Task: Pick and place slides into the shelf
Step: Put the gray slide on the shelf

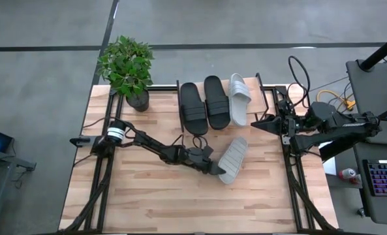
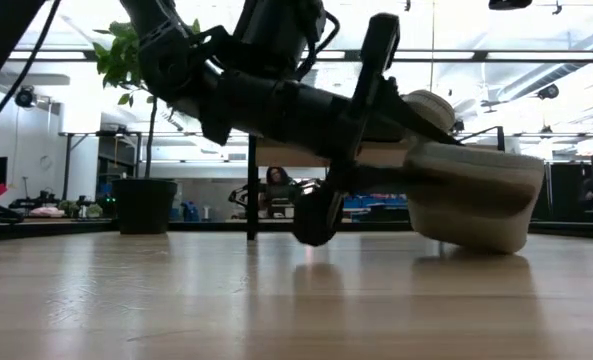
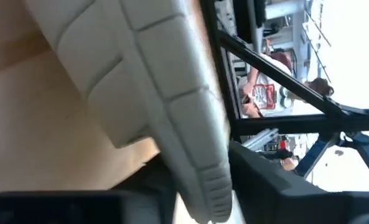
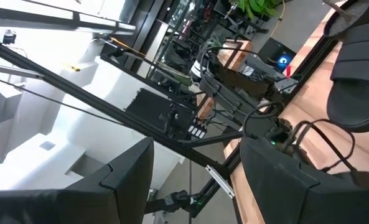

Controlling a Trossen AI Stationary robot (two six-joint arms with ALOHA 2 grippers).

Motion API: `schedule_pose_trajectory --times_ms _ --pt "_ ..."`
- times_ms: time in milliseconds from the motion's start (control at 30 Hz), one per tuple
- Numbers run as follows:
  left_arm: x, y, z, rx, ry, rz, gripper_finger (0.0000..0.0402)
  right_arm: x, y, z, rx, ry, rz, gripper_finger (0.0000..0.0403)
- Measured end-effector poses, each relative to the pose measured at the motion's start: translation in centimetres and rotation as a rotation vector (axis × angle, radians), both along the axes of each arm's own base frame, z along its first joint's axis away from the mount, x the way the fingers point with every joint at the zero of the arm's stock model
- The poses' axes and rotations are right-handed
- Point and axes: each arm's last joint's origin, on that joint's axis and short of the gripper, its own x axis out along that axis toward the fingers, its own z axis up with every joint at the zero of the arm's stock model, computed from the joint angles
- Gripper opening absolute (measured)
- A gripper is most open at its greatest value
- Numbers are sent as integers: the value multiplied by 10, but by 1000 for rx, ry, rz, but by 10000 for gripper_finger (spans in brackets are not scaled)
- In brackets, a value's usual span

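Note:
The shelf [image 1: 266,98] stands at the table's far middle. Two black slides [image 1: 205,104] and one grey-white slide [image 1: 239,98] lie side by side on it. The second grey-white slide [image 1: 233,159] is at the table's middle, in front of the shelf. It also shows in the low view [image 2: 471,200]. My left gripper [image 1: 213,166] is shut on it from its left. My right gripper [image 1: 258,122] is open and empty beside the shelf's right end, with its fingers [image 4: 128,180] apart. My left gripper pinches the grey-white slide's long left edge [image 3: 190,143] between its two fingers, toward the slide's near end. The fingers come about level from the table's left. The slide is tilted in the hold, low over the table; I cannot tell whether its lower side [image 2: 476,240] touches the wood.
A potted plant [image 1: 128,68] stands at the table's far left corner, left of the shelf. Black frame rails run along the table's left and right sides [image 1: 291,170]. Bare wood lies near the front edge [image 1: 193,202]. People show in the room beyond [image 2: 274,180].

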Motion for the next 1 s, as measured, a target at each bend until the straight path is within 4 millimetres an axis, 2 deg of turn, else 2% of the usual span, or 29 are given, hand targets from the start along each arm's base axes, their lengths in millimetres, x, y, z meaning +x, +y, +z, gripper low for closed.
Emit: schedule_pose_trajectory --times_ms 133,167,300,500,800,1000 --pt "0 2 8 51 -36 -15 30 0 0 0 1 0 -2 231" --pt "0 2 10 56 -36 -14 23 0 0 0 1 0 -3 230" --pt "-1 2 14 75 -44 -25 23 -1 0 0 1 -4 -4 230" --pt "-4 1 39 105 -115 -67 23 -7 -2 3 4 -29 -27 231" --pt "-22 1 99 169 -242 -113 22 -34 -8 12 -13 -124 -120 230" --pt "-43 4 135 269 -254 -134 22 -54 -13 28 -52 -175 -197 230"
